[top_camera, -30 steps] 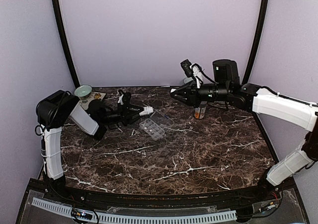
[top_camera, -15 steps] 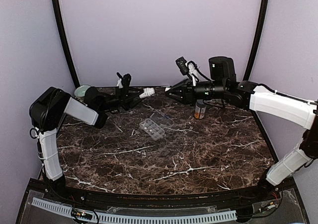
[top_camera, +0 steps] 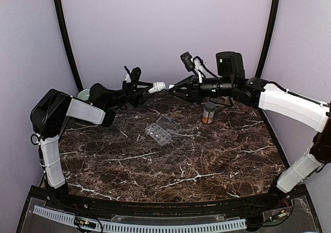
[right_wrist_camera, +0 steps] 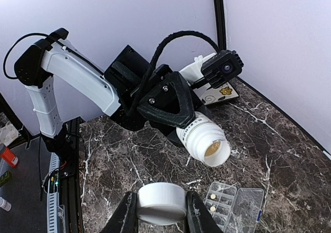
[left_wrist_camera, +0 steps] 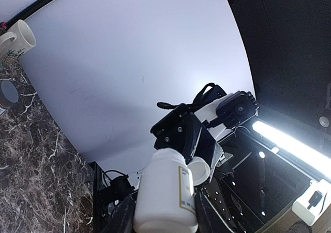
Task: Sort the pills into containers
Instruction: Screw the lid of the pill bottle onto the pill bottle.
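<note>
Clear plastic organiser (top_camera: 164, 138) lies flat on the dark marble table (top_camera: 207, 160), about midway between the two arms, with its hinged lid folded open on the far side. In the right wrist view, a few small pale pills (right_wrist_camera: 213, 197) sit in separate compartments of it. Above and behind the organiser, the two arms meet in the air. The left end effector (top_camera: 155, 87) is clenched on a white bottle (top_camera: 158, 87), which lies nearly on its side with its open mouth turned toward the right arm. Something tan shows inside that mouth in the right wrist view. The right end effector (top_camera: 173, 87) is clenched on a round white cap (right_wrist_camera: 161, 203), held just beside the bottle's mouth with a small gap between them. An amber bottle (top_camera: 208, 112) with a grey cap stands upright on the table under the right arm, to the right of the organiser and apart from it. At the far left corner, a pale green bowl (top_camera: 84, 94) is partly hidden behind the left arm. A white mug (left_wrist_camera: 18, 36) shows at the edge of the left wrist view. Plain lilac walls close in the table on three sides.
</note>
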You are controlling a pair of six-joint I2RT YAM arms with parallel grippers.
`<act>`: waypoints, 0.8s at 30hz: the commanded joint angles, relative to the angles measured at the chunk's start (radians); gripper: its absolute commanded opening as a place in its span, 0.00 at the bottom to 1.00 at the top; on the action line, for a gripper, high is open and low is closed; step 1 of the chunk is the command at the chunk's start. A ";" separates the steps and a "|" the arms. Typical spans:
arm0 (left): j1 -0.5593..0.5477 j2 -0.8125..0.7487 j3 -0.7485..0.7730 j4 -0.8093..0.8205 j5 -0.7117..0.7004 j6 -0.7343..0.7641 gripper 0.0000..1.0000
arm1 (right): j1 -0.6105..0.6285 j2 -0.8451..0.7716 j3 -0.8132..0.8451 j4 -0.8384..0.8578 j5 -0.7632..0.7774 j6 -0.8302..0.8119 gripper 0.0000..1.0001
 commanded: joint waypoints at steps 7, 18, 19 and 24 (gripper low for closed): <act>-0.022 -0.071 0.070 0.131 0.034 -0.046 0.00 | 0.008 0.021 0.047 -0.024 -0.005 -0.041 0.01; -0.038 -0.084 0.058 0.122 0.072 -0.047 0.00 | 0.003 0.031 0.067 -0.037 0.005 -0.056 0.01; -0.039 -0.084 0.059 0.118 0.075 -0.047 0.00 | 0.002 0.032 0.068 -0.038 0.004 -0.056 0.01; -0.048 -0.089 0.052 0.107 0.090 -0.039 0.00 | 0.000 0.034 0.071 -0.035 0.006 -0.057 0.01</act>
